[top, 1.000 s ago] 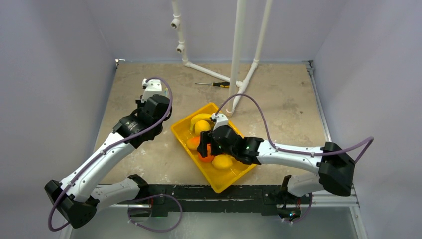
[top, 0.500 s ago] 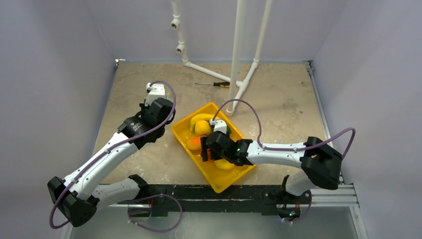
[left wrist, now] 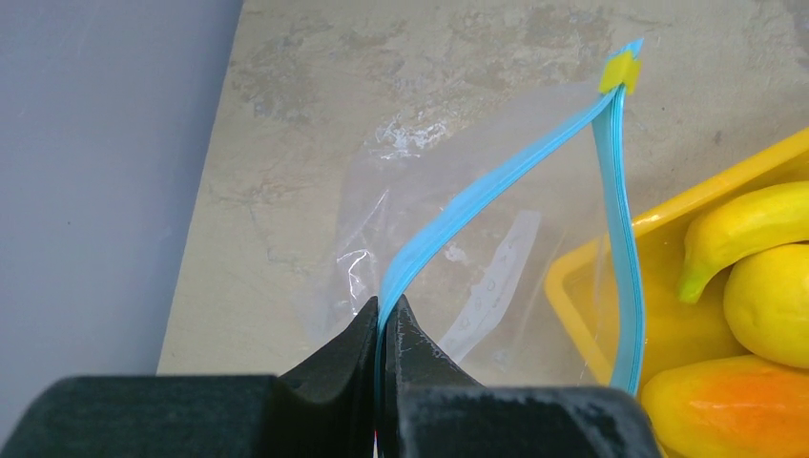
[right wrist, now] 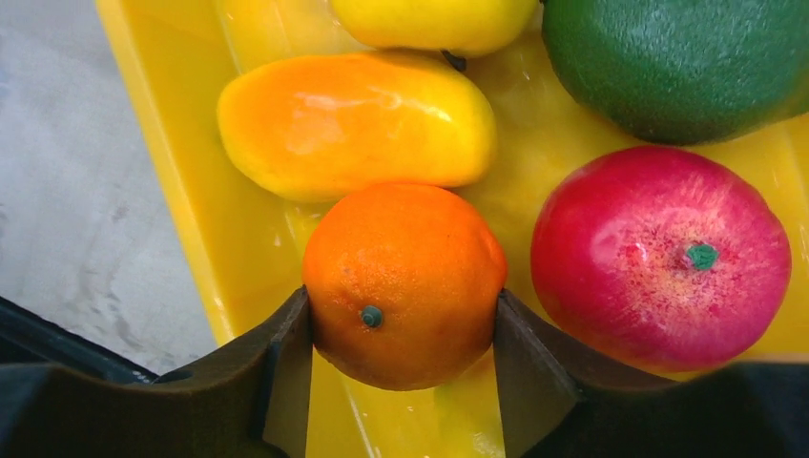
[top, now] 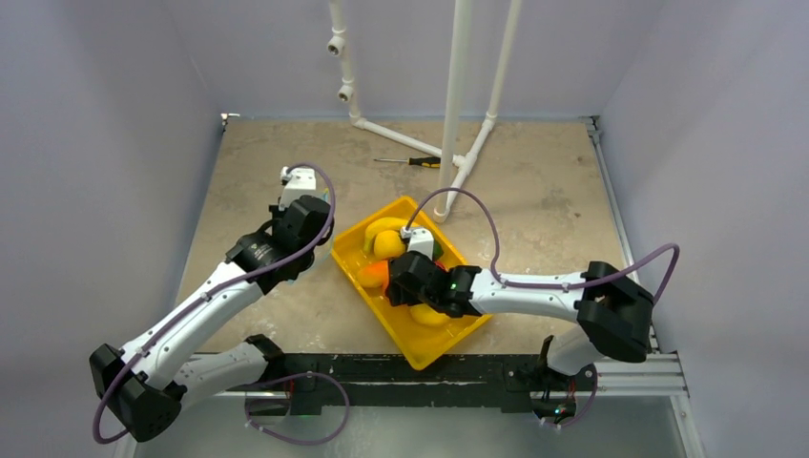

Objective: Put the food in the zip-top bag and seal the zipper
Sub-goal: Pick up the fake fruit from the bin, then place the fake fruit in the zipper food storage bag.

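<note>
the left gripper (left wrist: pixel 384 310) is pinching the zipper (left wrist: pixel 496 181), its jaws pressed fully together on the near lip of the teal strip. it is holding the zip-top bag (left wrist: pixel 382 181) just beside the left rim of the yellow tray (left wrist: pixel 577 286). the far lip is bowing away so the mouth is gaping toward the tray, with the yellow slider tab (left wrist: pixel 618 72) sitting at the far end; i cannot tell how much of the clear film is resting on the table. the right gripper (right wrist: pixel 403 310) is standing about half open down in the tray, its two fingers touching opposite sides of the orange (right wrist: pixel 403 258). that fruit is resting on the tray floor between the mango (right wrist: pixel 358 124) and the apple (right wrist: pixel 658 258), with the avocado (right wrist: pixel 677 62) beyond. the risks, as i am judging them: the orange is round and glossy and only the fingertips are reaching its sides, so it could be squirting forward or rolling out during a lift. the apple is lying just beside the right finger and could be getting nudged. the bag is hanging from one lip only, so the thin film could be slipping from the pinch, or the mouth could be sagging shut. a fruit landing on the strip instead of going through the opening would be bouncing onto the table.
</note>
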You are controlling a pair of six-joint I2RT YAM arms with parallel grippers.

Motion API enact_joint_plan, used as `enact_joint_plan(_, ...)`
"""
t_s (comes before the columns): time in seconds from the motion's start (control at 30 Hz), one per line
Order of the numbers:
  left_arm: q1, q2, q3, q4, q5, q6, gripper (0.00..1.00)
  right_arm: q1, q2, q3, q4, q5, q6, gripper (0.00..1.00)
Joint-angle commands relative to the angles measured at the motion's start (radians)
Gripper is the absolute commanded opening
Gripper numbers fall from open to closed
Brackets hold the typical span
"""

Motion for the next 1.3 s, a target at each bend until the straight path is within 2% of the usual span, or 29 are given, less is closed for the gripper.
enact_joint_plan(0.0,-0.006,-0.043,-0.012,0.054,-0.002,0.01,0.0,0.004,-0.064,0.088,-0.001,0.059,0.008,0.36)
enact_joint_plan(0.3,-0.006,-0.069,-0.037,0.075,0.0,0.018,0.0,0.004,-0.103,0.207,0.015,0.099,-0.03,0.29)
enact_joint_plan(0.6,-0.006,-0.076,-0.045,0.079,0.018,0.018,0.0,0.004,-0.094,0.318,0.148,0.042,-0.109,0.27)
enact_joint_plan(1.27,-0.005,-0.108,-0.058,0.093,0.034,0.016,0.0,-0.005,0.177,0.542,0.332,-0.053,-0.204,0.26)
